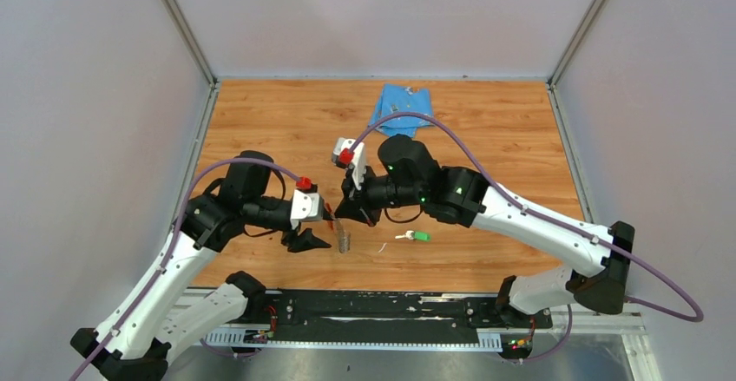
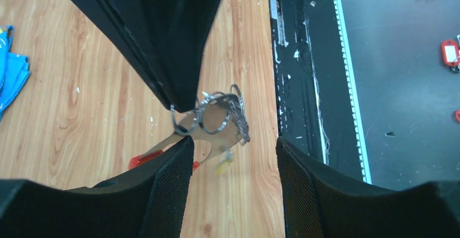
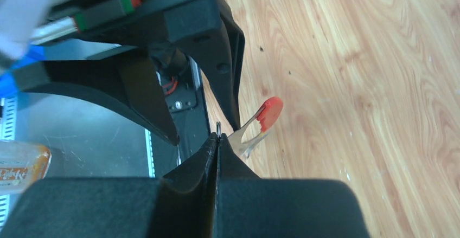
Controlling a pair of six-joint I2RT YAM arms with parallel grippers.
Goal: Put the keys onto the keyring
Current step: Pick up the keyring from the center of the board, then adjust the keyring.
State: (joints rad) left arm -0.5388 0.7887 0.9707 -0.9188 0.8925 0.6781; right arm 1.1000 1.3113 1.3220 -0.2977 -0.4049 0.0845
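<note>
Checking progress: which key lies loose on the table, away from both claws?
The green-headed key, lying alone on the wooden table. The yellow-headed key shows blurred just under the keyring gripped by the right claw.

Both arms fold in toward the middle, left from 7 o'clock, right from 4. Left gripper has its jaws apart, sitting at 8 o'clock of the right gripper, which is pinched tight on the keyring.

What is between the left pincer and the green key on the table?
The keyring, gripped by the shut right pincer, hangs there, nearer the left pincer than the green key. The top view shows it.
</note>
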